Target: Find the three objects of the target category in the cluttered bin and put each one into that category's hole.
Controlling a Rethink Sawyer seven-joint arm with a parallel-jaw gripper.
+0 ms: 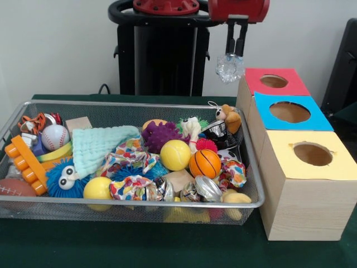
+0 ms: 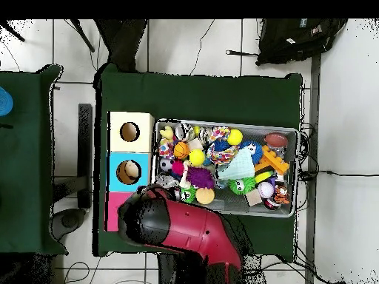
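Note:
My gripper (image 1: 235, 53) hangs high at the back, just left of the red-topped box (image 1: 295, 85). It is shut on a crinkly clear plastic ball (image 1: 230, 68) that dangles below the fingertips. The ball is above the table, beside the red box's round hole (image 1: 274, 81), not over it. Two crushed metal cans lie at the near side of the wire bin (image 1: 139, 205). In the overhead view the red arm (image 2: 178, 225) covers the gripper and most of the pink box (image 2: 112, 211).
A blue-topped box (image 1: 317, 118) and a yellow-topped box (image 1: 340, 167) stand in a row with the red one, right of the bin. The bin holds several toys: basketball (image 1: 204, 163), yellow ball (image 1: 175, 154), purple spiky ball (image 1: 159, 135), green cloth (image 1: 100, 146), baseball (image 1: 54, 137).

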